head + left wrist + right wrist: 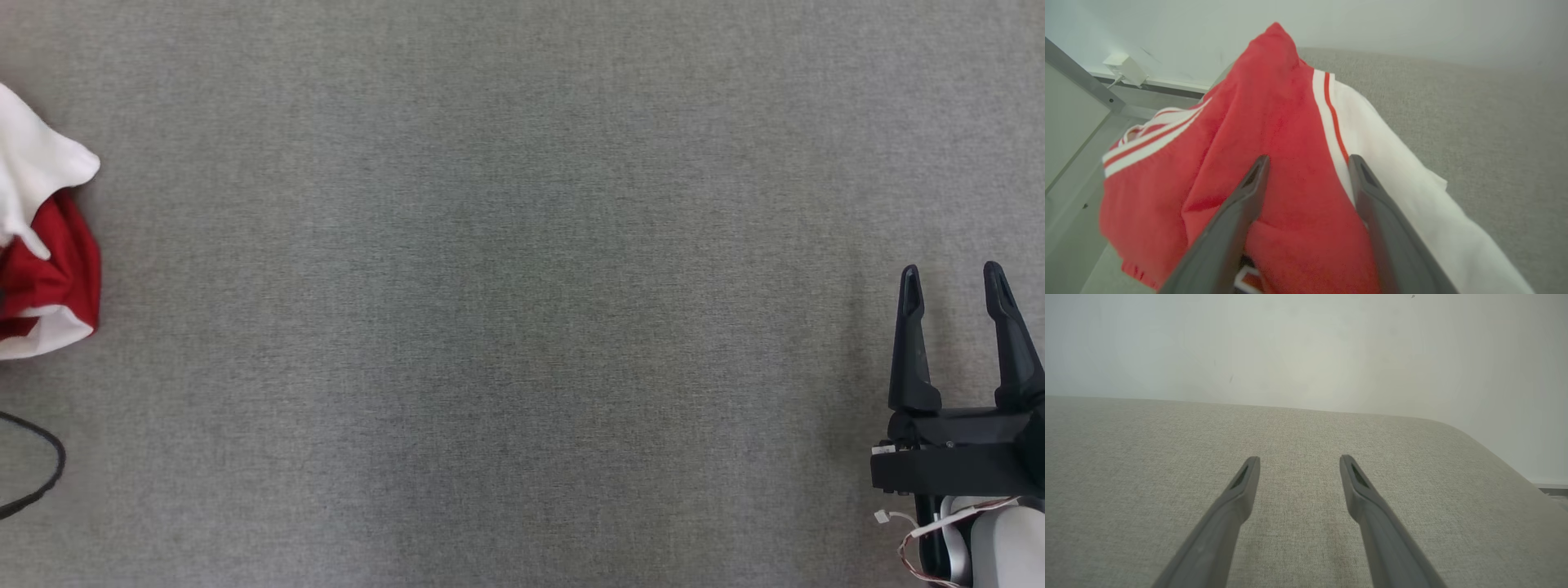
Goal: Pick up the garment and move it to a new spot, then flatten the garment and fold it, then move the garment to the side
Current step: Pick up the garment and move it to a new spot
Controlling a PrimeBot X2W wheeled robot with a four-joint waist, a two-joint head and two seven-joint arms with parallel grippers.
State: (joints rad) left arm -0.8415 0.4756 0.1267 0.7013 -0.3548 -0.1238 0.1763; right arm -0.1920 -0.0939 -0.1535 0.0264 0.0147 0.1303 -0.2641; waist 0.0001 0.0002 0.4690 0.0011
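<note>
A crumpled red and white garment (45, 245) lies at the far left edge of the grey cloth surface in the head view. Up close in the left wrist view the garment (1274, 134) is a heap of red fabric with white stripes and a white part on the right. My left gripper (1308, 161) stands open right over that heap, its two dark fingers spread with red fabric showing between them; I cannot tell whether they touch it. At the lower right of the head view my right gripper (951, 278) is open above bare cloth, and the right gripper (1299, 459) holds nothing.
A black cable (41, 474) loops at the lower left of the grey surface (506, 310). Beyond the garment are a pale wall, a metal frame (1081, 85) and a white plug box (1124, 69). The surface's far edge curves down on the right (1494, 453).
</note>
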